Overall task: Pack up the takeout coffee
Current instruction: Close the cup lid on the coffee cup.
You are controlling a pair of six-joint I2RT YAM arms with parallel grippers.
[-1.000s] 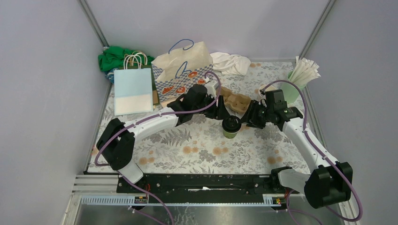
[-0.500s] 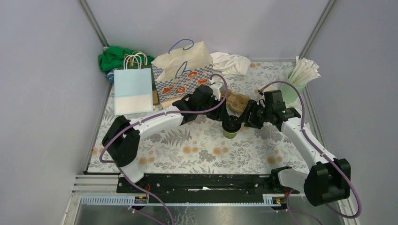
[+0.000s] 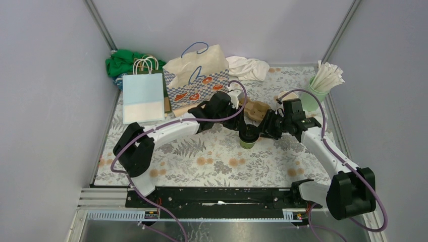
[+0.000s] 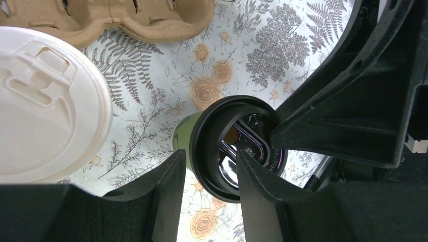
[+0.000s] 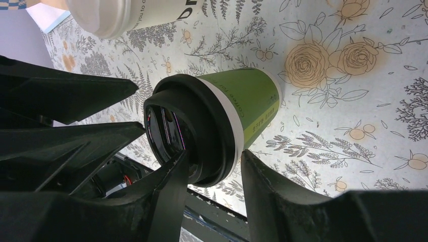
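Two arms meet over one green cup (image 3: 248,139), which stands upright near the middle of the floral table (image 3: 217,161) and wears a black lid (image 4: 237,146).

At far left a green cloth (image 3: 121,60) is bunched in the back corner. A pale blue bag (image 3: 144,98) sits in front of it, and a patterned paper bag (image 3: 197,75) stands just to the right.

The left tool (image 4: 209,159) reaches the green cup from the left. Its wrist view looks down on the lid. The jaws stand partly spread, one finger (image 4: 161,196) beside the cup's green wall and the other across the lid's edge. I cannot tell whether they press on it.

A cream cup (image 5: 151,12) with a white lid (image 4: 50,101) stands near the green one, just beside a cardboard carrier (image 3: 257,110). A white cloth (image 3: 247,68) lies against the back wall.

The right tool (image 5: 214,159) comes at the same green cup from the right. Its jaws are likewise partly spread, with the black lid's rim in the gap between them. I cannot tell whether they touch it.

Far right, a mint tumbler of straws (image 3: 318,91) stands by the table's edge.
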